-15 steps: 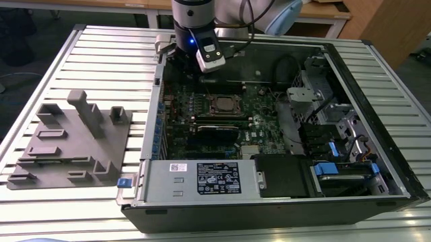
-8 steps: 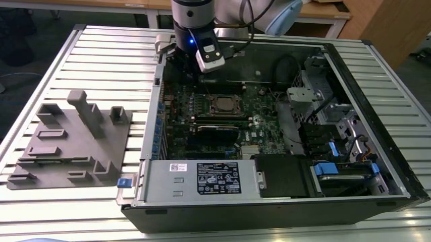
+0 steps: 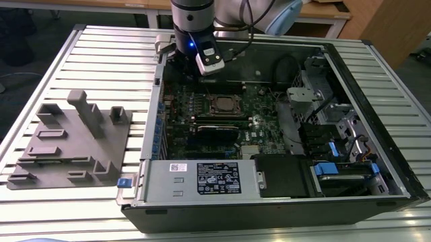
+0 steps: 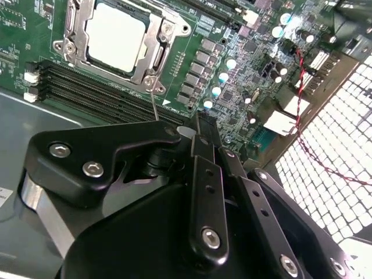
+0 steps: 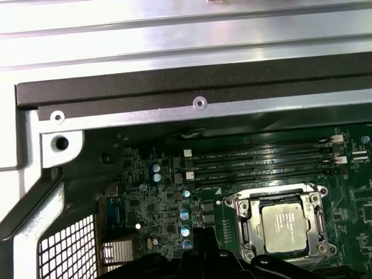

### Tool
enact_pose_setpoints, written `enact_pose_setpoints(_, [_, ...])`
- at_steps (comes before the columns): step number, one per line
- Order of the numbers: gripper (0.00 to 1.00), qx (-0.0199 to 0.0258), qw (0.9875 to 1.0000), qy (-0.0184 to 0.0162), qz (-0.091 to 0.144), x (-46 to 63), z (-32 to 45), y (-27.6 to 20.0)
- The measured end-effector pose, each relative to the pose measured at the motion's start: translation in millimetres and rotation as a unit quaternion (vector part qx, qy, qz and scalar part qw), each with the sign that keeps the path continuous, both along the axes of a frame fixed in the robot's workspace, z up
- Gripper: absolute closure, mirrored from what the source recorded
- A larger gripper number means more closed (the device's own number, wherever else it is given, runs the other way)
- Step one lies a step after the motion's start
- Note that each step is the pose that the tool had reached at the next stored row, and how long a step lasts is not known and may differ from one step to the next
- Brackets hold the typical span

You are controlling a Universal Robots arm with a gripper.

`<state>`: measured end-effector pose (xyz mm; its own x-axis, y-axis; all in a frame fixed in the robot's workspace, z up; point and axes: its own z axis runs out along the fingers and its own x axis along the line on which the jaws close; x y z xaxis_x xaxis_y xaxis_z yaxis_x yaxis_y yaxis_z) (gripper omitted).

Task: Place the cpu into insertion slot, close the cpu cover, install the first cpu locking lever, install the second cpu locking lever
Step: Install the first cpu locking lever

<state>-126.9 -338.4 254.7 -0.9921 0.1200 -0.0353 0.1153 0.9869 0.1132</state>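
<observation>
The cpu point(image 3: 225, 104) lies in the socket on the green board, its pale metal top showing in both wrist views point(image 4: 115, 36) point(image 5: 289, 224). The cpu cover point(image 4: 156, 43) point(image 5: 251, 224) lies flat around it as a silvery frame. From the socket's corner a thin locking lever point(image 4: 154, 103) runs toward my gripper. My gripper point(image 3: 189, 68) point(image 4: 197, 123) point(image 5: 197, 233) hangs over the board beside the socket, towards the exterior view's left and rear. Its black fingers are shut with nothing between them.
The open computer case point(image 3: 377, 75) surrounds the board with tall metal walls. Memory slots point(image 5: 261, 165) lie beside the socket, and blue capacitors point(image 5: 186, 212) stand near it. A grey fixture block point(image 3: 74, 141) sits on the slatted table at the exterior view's left.
</observation>
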Motion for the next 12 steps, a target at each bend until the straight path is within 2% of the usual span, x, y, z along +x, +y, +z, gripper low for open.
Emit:
enact_pose_setpoints(5, [0.89, 0.0221, 0.9998, -0.0001, 0.000, 0.0, -1.4, 0.4])
enact_pose_setpoints(8, [0.89, 0.0273, 0.9996, -0.0001, 0.000, 0.0, -1.7, 1.2])
enact_pose_setpoints(12, [0.89, 0.0284, 0.9996, -0.0001, 0.000, 0.0, -2.0, 3.5])
